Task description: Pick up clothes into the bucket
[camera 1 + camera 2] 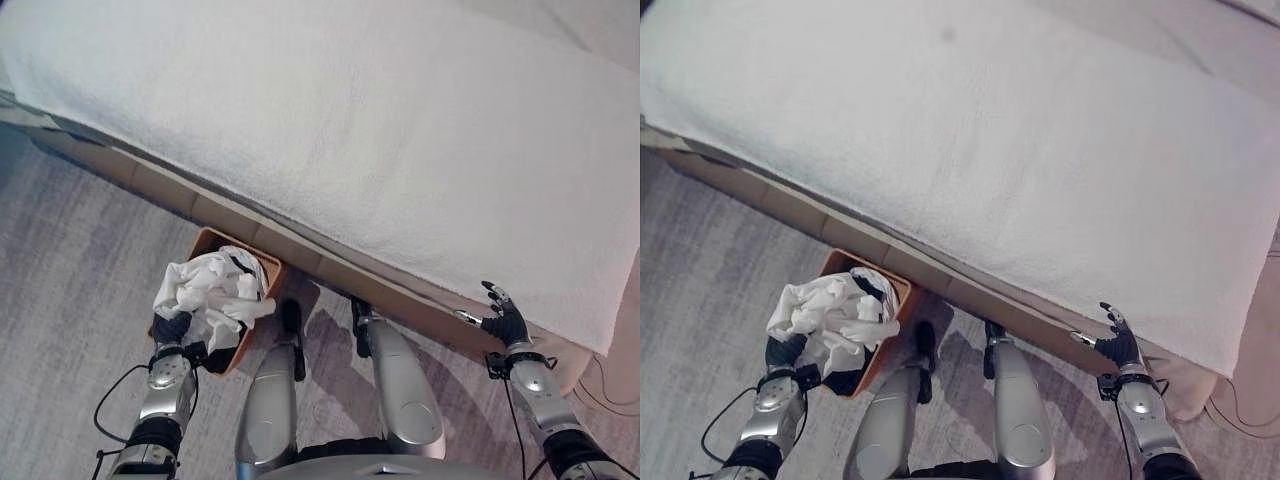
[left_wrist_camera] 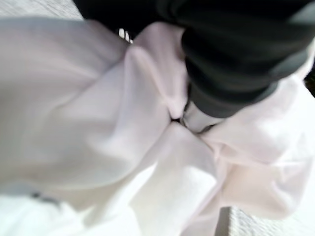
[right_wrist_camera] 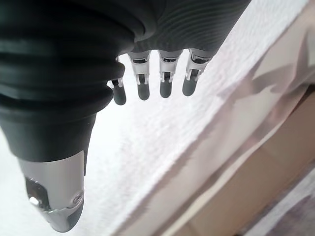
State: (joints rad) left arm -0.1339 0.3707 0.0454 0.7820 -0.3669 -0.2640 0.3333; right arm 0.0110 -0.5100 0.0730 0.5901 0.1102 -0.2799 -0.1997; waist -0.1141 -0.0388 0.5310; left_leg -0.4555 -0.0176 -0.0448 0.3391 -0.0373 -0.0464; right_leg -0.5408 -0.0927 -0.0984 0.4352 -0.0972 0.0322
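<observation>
Right now the crumpled white cloth garment [image 1: 210,290] sits heaped on top of the small orange-brown bucket [image 1: 268,272], spilling over its rim toward the robot's left, with a dark patch of fabric showing near the bucket's far edge. The left hand [image 1: 172,328] is up against the near side of the bundle, its dark cover pressed into the folds; in the left wrist view the white cloth [image 2: 123,147] bunches all around the hand [image 2: 231,54] and hides the fingers, so I cannot tell whether they are clamped on the fabric or loose.

The bucket stands on the grey carpeted floor [image 1: 70,280], just beside the tan base of the bed [image 1: 330,265]. Above that base stretches the white textured bedspread [image 1: 350,130], running diagonally across the scene.

Over on the other side, the right hand [image 1: 1118,345] hovers at the lower edge of the bedspread, well apart from the bucket. Its fingers [image 3: 165,81] are straight and spread, thumb apart, holding nothing, with the bedspread [image 3: 162,142] showing past them.
</observation>
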